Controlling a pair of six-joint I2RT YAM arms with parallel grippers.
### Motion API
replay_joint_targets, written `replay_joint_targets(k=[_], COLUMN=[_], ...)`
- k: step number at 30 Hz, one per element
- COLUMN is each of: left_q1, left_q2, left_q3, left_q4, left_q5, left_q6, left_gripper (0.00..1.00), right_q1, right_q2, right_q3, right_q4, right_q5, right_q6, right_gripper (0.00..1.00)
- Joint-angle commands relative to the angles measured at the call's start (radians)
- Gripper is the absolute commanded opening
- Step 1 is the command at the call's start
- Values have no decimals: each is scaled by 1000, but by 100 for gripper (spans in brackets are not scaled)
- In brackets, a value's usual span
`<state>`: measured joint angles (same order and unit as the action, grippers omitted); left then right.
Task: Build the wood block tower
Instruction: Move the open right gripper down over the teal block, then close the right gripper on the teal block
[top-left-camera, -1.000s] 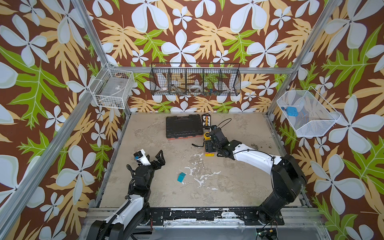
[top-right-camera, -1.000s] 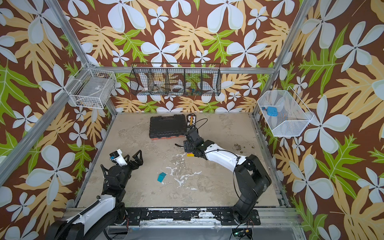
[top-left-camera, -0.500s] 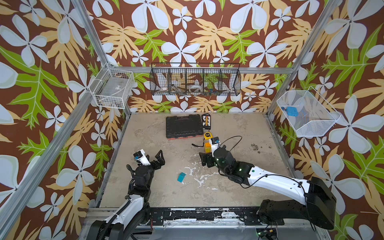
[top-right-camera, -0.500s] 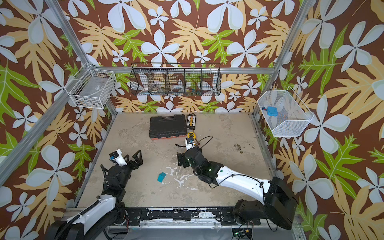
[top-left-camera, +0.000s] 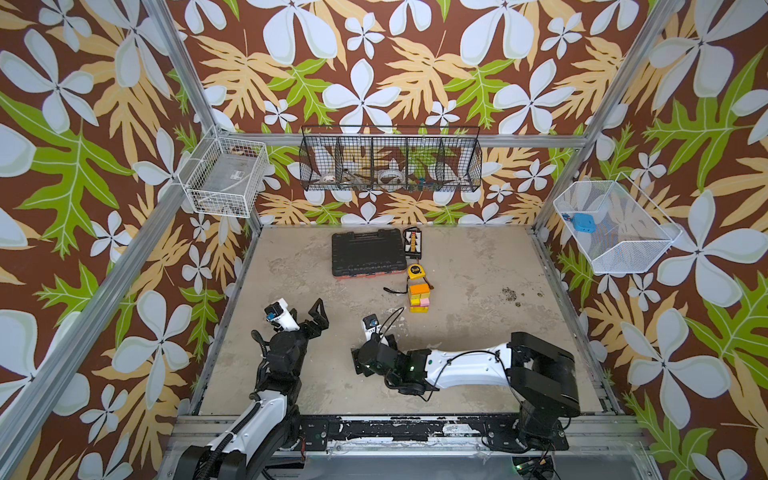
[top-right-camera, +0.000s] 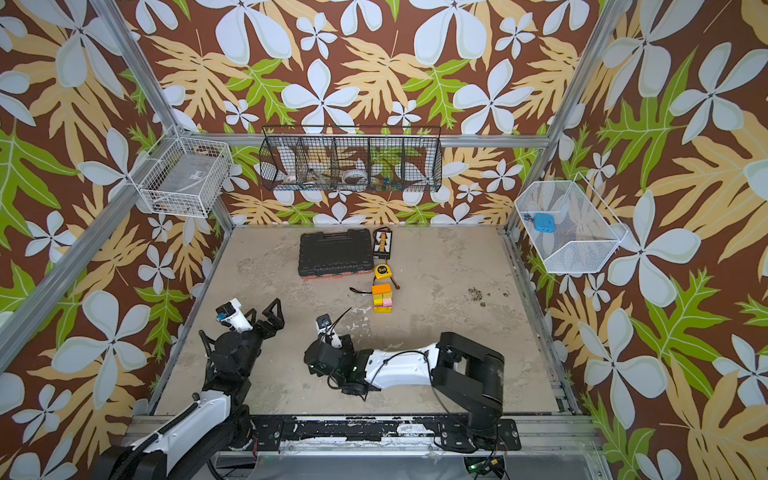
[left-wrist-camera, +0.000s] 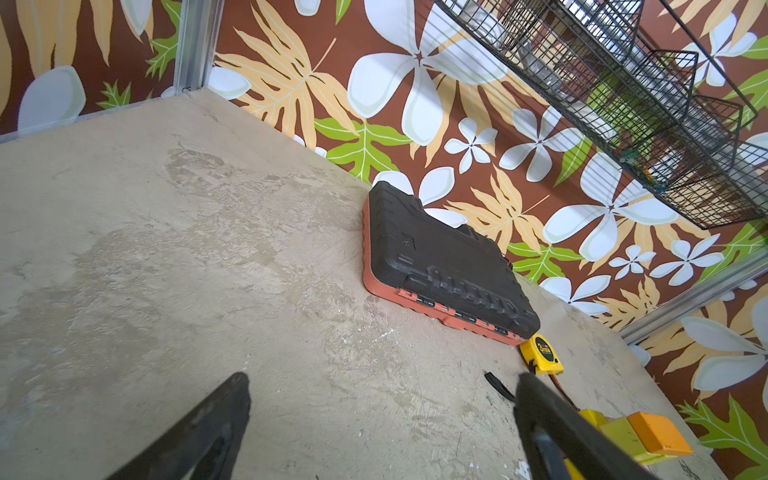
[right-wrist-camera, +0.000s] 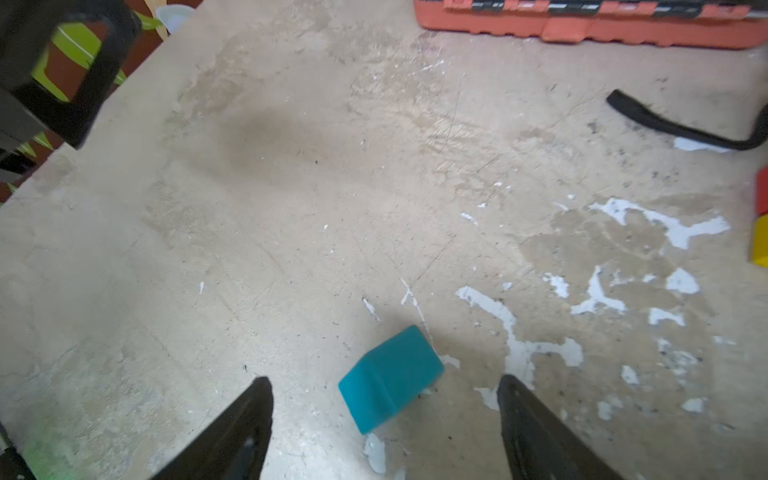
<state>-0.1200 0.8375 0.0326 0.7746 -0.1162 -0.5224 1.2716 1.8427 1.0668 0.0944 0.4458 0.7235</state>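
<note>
The teal block (right-wrist-camera: 390, 378) is lying flat on bare table (right-wrist-camera: 291, 208), well apart from the tower (top-left-camera: 419, 297). It is sitting slantwise between the wide-apart jaws of the right gripper (right-wrist-camera: 384, 381), touching neither. The left gripper (left-wrist-camera: 382, 378), also away from the tower, is hanging with jaws apart too.

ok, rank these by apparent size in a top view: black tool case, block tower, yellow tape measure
1. black tool case, clearly the largest.
2. tower, far smaller than the case.
3. tape measure, smallest, a little under the tower.
</note>
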Motion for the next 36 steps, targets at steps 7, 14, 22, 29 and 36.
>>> replay_joint_targets(k=[7, 14, 22, 29, 36], left_q1=[1, 0, 1, 0, 0], left_q2=[-2, 0, 0, -1, 0], left_q3=[-2, -2, -2, -2, -2], left_q4=[12, 15, 15, 15, 14], left_q5=[-14, -16, -16, -15, -16], left_q6=[0, 0, -1, -1, -2], left_gripper=[100, 100, 100, 100, 100], right_q1=[10, 10, 16, 19, 18], right_q2=[208, 227, 199, 166, 157], right_q3=[204, 203, 149, 109, 96], right_q4=[-215, -234, -232, -221, -177], right_q5=[164, 185, 195, 188, 136], right_q6=[50, 71, 94, 100, 66], right_gripper=[87, 84, 80, 72, 63])
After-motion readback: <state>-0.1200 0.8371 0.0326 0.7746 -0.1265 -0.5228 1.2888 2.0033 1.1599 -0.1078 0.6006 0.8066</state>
